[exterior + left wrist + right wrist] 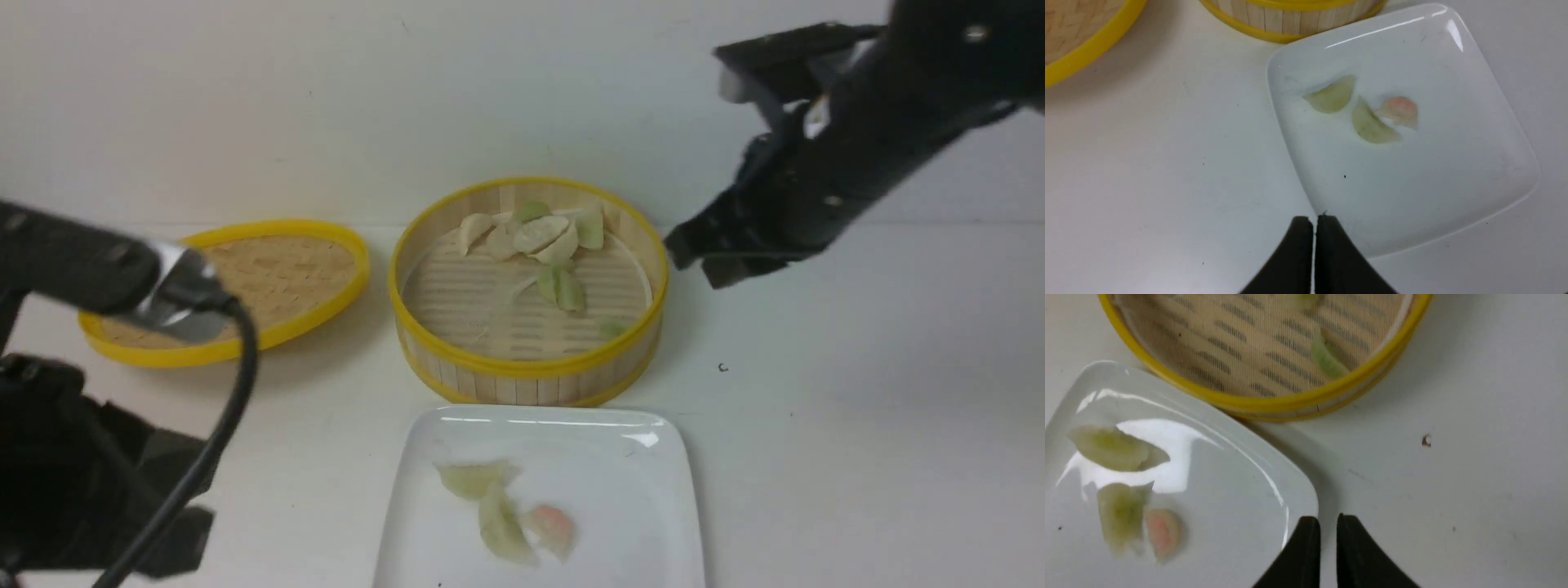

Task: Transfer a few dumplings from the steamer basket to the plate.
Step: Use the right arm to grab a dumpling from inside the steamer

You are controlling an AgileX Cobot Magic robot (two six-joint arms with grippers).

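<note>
The steamer basket (529, 367) stands mid-table with several dumplings (539, 233) at its far side and a green pair (563, 287) near its middle. In front of it, the white plate (629, 482) holds three dumplings: two pale green (1331, 97) (1372, 124) and one pinkish (1398, 109). My left gripper (1314, 220) is shut and empty, held high above the table, left of the plate. My right gripper (1327, 518) hovers right of the basket (1274, 402), above the plate's far right corner (1298, 486). Its jaws stand a narrow gap apart with nothing between them.
The flat woven lid (269, 269) with its yellow rim lies left of the basket, partly behind my left arm (82, 261). A small dark speck (722, 367) marks the white table right of the basket.
</note>
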